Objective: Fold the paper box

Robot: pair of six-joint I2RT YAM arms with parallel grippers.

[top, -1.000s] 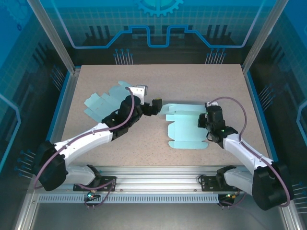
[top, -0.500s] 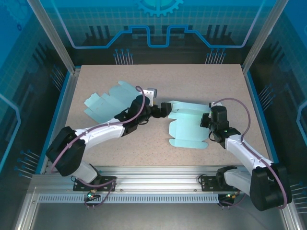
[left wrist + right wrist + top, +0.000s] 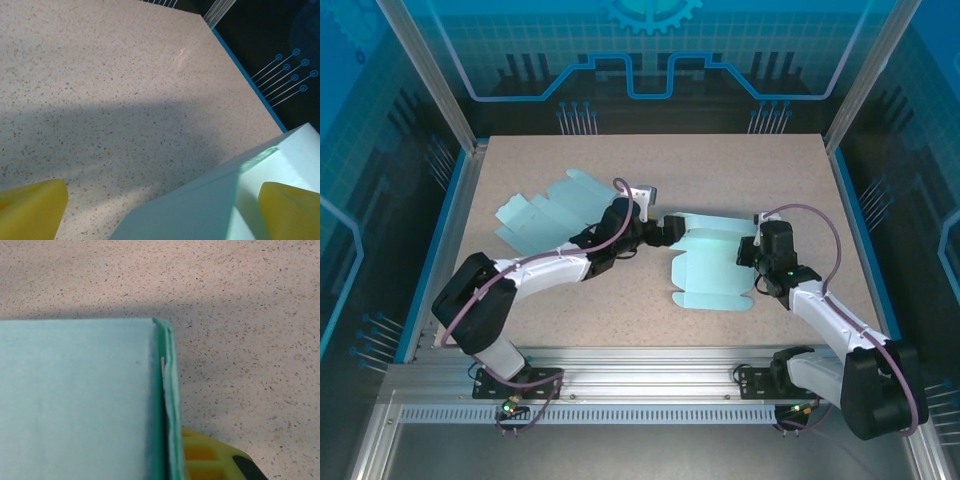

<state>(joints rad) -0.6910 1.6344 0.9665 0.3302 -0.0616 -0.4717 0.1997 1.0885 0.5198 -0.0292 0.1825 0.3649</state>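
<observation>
On the speckled table (image 3: 720, 170), seen from the top camera, the paper box (image 3: 705, 272) lies right of centre as a pale teal die-cut blank, partly folded. Its outline is nearly as wide as it is deep. The longer side seems to run from the far edge toward the arms' bases, though the raised flaps make this hard to judge. The left gripper (image 3: 665, 232) reaches across to the blank's far-left corner, and the right gripper (image 3: 750, 255) sits at its right edge. A second flat blank (image 3: 545, 208) lies well apart at the left rear, its long axis running diagonally from near left to far right.

From the left wrist camera, the jaws stand wide apart. One yellow fingertip (image 3: 30, 210) is over bare table at the lower left, and the other fingertip (image 3: 292, 212) is at the lower right. A raised corner of the box rises between them, close to the right-hand tip, and nothing is gripped.

From the right wrist camera, a doubled, folded edge of the box runs up the frame. A yellow finger (image 3: 205, 460) lies just beside it at the bottom, and the jaws are closed onto that edge.
</observation>
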